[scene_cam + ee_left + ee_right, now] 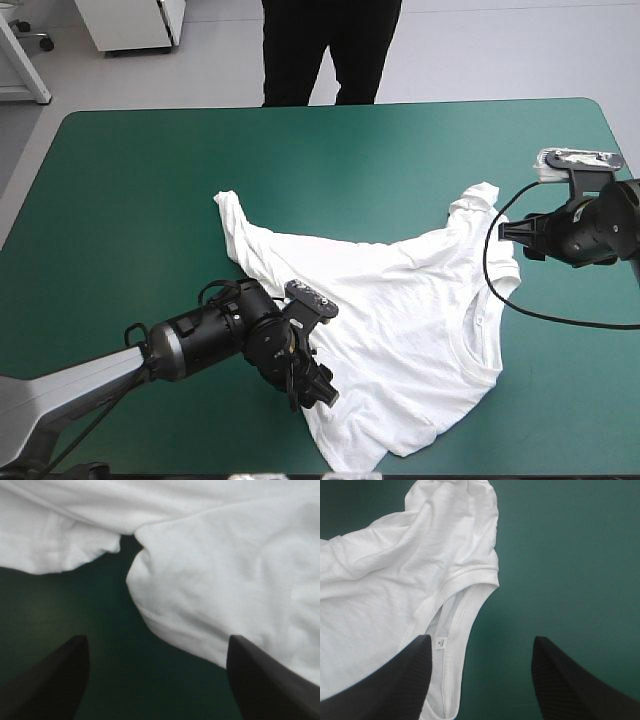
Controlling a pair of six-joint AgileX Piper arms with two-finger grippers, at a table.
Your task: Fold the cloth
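High view: above and behind the robot, facing forward and down, far enough to hold most of the teal-green-covered table. Left wrist view: close over the table, facing along the left gripper at a rumpled edge of the white short-sleeved T-shirt; right wrist view: higher, facing past the right gripper at its collar. All three share T-shirt and table.

Bright, even light comes from above. The table carries a pale sheen at its far right corner. Soft shadows sit in the folds of the T-shirt, and the table lies dark under the left gripper.
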